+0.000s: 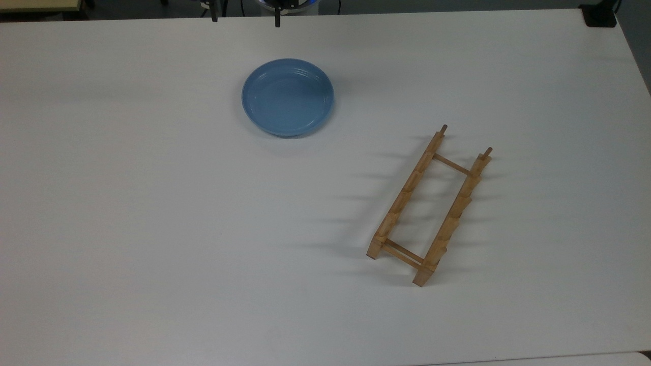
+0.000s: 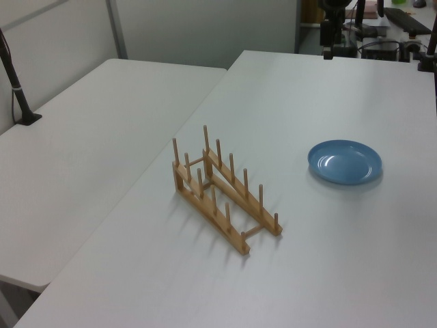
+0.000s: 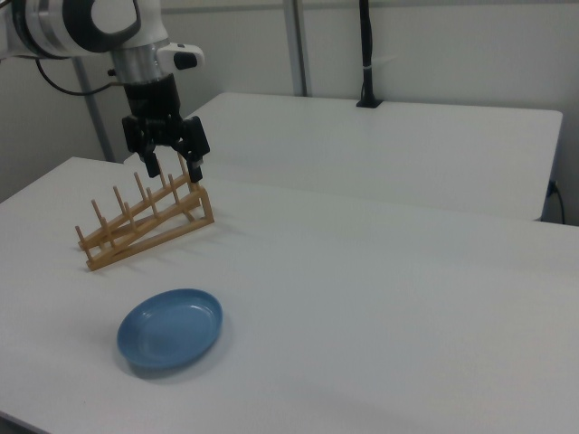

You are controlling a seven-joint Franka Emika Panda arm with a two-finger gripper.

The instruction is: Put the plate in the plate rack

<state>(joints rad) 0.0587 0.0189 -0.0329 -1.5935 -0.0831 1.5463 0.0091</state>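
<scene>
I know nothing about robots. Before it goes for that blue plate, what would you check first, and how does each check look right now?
1. Plate lies flat on the white table, right side up: ok.
2. Nothing on or against the plate: ok.
3. Plate rack stands upright with its pegs up: ok.
4. Rack slots hold nothing: ok.
5. Gripper is open and holds nothing: ok.
6. Bare table between plate and rack in the top view: ok.
</scene>
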